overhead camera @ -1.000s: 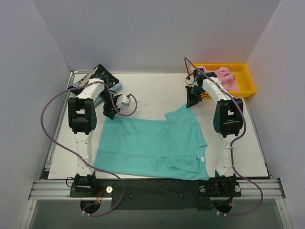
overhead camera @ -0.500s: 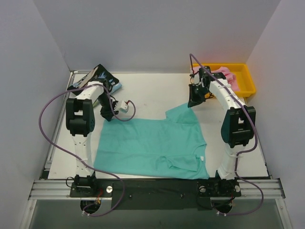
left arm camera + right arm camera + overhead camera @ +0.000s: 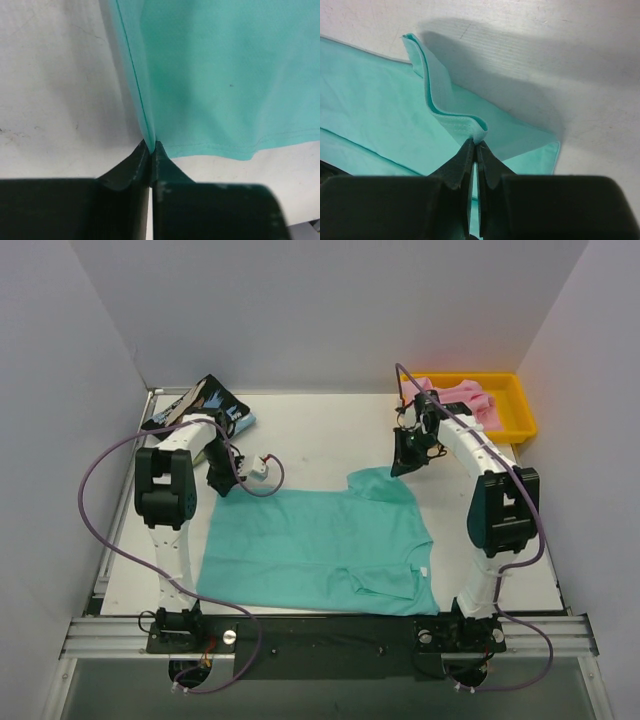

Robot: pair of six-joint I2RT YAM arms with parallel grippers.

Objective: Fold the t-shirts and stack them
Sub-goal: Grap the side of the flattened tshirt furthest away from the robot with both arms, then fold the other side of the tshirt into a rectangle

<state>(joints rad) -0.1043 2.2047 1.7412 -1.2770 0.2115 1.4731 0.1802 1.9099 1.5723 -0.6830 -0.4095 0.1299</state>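
Note:
A teal-green t-shirt [image 3: 320,545] lies spread flat across the middle of the table. My left gripper [image 3: 221,486] is at its far left corner, shut on the hem [image 3: 148,131], which rises in a fold from between the fingertips. At the far right sleeve, my right gripper [image 3: 399,467] is shut on the folded sleeve edge [image 3: 465,127] and holds it a little above the table. In the right wrist view the teal cloth [image 3: 375,120] lies below the raised fold. A pink t-shirt [image 3: 457,396] lies bunched in the tray. A black streaked t-shirt [image 3: 208,400] lies at the back left.
The yellow tray [image 3: 500,377] stands at the back right corner. Grey walls close in the table on the left, back and right. Cables loop from both arms. Bare white table [image 3: 320,435] shows behind the teal shirt.
My left gripper has shut on the teal shirt's far left corner. The right gripper, holding the sleeve, has moved slightly toward the front and up, and the right elbow has swung out to the right.

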